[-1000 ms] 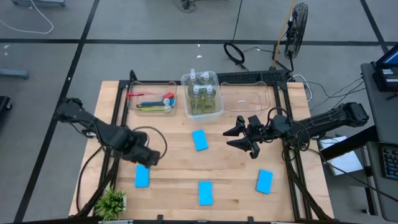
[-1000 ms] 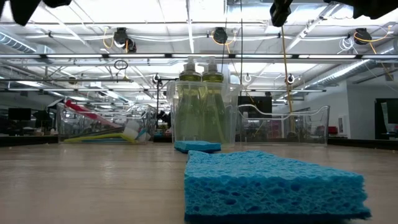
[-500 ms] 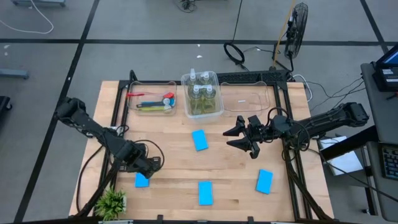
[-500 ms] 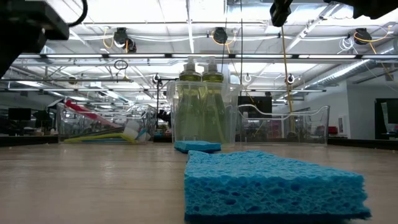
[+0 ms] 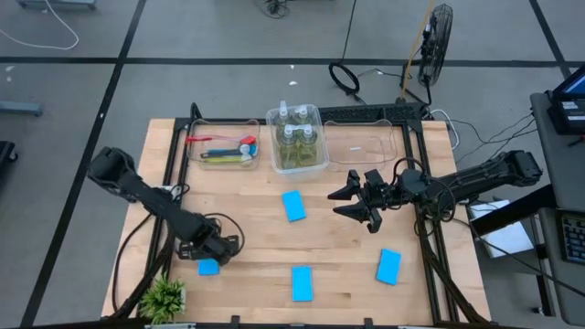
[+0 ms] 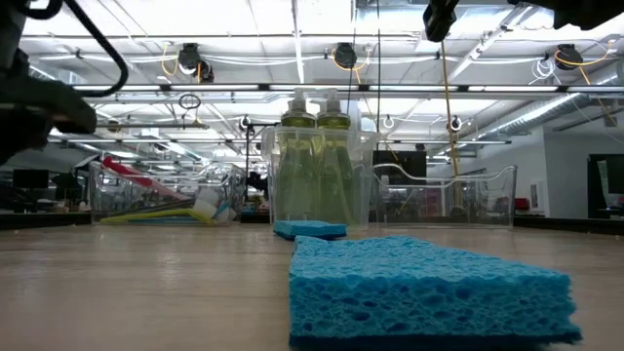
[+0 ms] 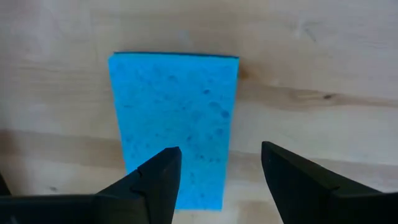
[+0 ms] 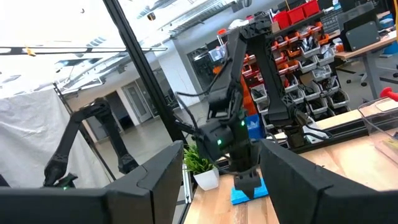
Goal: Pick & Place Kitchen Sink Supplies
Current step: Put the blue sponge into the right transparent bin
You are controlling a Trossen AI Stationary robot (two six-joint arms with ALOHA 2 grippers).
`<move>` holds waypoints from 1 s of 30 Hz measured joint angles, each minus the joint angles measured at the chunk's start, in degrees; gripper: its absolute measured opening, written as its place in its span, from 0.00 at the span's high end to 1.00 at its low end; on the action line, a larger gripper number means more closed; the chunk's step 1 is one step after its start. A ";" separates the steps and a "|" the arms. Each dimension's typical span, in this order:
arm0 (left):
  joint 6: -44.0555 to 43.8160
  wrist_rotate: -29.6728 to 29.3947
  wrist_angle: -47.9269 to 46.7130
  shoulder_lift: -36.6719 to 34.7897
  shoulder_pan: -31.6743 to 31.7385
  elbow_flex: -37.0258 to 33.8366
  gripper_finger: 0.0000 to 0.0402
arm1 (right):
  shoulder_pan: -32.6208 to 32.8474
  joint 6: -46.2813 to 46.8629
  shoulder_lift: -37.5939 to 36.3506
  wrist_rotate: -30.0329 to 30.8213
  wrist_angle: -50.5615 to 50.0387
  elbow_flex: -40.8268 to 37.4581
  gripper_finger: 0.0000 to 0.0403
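The left gripper (image 5: 218,252), its fingers apart, hangs low over the blue sponge (image 5: 208,267) lying flat near the table's (image 5: 256,228) front left corner beside the plant (image 5: 164,296), while the right gripper (image 5: 352,203), fingers apart and empty, waits above the table's right side.

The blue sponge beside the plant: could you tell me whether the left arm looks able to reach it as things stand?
Probably yes: the left gripper hangs open right over that sponge, with nothing between them.
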 joint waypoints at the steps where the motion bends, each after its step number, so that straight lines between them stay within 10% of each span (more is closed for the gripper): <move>1: 0.38 -0.01 0.85 0.98 0.00 0.02 0.44 | 0.00 -0.01 0.00 0.00 0.01 0.00 0.51; 9: 4.07 3.51 4.85 10.44 0.14 0.72 0.54 | 0.00 -0.24 0.00 0.00 0.02 0.00 0.51; 18: 7.04 -2.82 6.27 9.18 0.06 0.45 0.95 | 0.00 -0.24 0.00 0.03 0.01 0.00 0.51; 30: 18.33 -18.17 21.61 1.66 0.39 -0.31 0.98 | -0.05 -1.61 0.00 0.17 -0.01 0.00 0.51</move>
